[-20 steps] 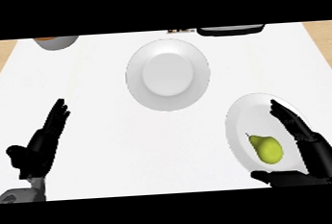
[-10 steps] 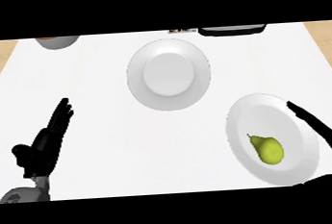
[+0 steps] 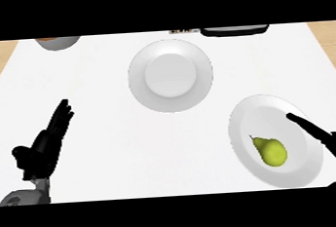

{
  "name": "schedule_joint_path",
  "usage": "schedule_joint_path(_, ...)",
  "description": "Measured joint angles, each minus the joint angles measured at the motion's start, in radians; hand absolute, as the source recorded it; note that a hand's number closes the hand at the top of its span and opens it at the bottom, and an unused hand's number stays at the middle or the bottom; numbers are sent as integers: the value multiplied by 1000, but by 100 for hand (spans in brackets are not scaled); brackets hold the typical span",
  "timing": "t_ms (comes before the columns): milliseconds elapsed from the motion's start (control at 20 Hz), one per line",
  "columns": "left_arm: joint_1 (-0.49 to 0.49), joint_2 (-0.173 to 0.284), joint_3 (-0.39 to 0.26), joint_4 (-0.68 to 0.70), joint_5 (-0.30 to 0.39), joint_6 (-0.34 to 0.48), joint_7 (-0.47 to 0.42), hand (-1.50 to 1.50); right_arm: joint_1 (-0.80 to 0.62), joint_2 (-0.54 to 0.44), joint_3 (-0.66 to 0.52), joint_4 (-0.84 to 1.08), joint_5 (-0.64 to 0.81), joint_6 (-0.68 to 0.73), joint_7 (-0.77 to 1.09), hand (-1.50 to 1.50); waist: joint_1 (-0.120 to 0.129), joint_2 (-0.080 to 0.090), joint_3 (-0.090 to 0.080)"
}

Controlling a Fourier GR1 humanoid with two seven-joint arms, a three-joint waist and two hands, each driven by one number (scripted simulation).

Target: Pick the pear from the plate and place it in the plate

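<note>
On the white counter top (image 3: 108, 153), a small yellow-green pear (image 3: 271, 152) lay on its side in the round white plate at the right (image 3: 246, 115), stem end pointing up the view, resting a little below the plate's middle. A second round white plate (image 3: 171, 75) stood farther back near the centre, well apart from the first and holding nothing; judging by the task, that was where the fruit was meant to go.

The black right hand (image 3: 323, 136) came in from the lower right edge with its fingers straight and extended over the right side of the pear's plate. It held nothing: the fingertip sat farther up the view than the pear and to its right, with a clear gap, and I could not tell whether it was touching the plate or hovering above it. The flat, outstretched pose looked like an approach from the side, so the pick appeared not yet begun.

The black left hand (image 3: 47, 142) rested open near the lower left, fingers up and straight, well away from both plates and apparently playing no part.

Along the far edge sat part of a grey bowl (image 3: 57, 42) at the left and a dark object (image 3: 234, 31) at the right, both cut off. No labels or writing could be read anywhere.
</note>
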Motion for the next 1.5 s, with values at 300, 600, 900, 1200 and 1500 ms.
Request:
schedule_joint_path(300,-2,-7,24,5,-7,-26,-7,0,-81,37,38,63,88,64,84,-150,3,1,0)
schedule_joint_path(600,17,-25,41,-45,-28,-33,31,0,-115,91,33,142,158,137,74,-150,3,0,0)
schedule_joint_path(900,8,-52,62,-20,-55,-48,15,0,-142,178,58,250,293,116,23,-150,2,0,0)
schedule_joint_path(1200,-10,-70,81,-7,-82,-61,26,0,-155,238,60,313,400,109,9,-150,1,0,0)
schedule_joint_path(1500,45,-69,97,-48,-83,-95,10,0,-219,253,39,470,442,115,-138,150,4,-2,-3)
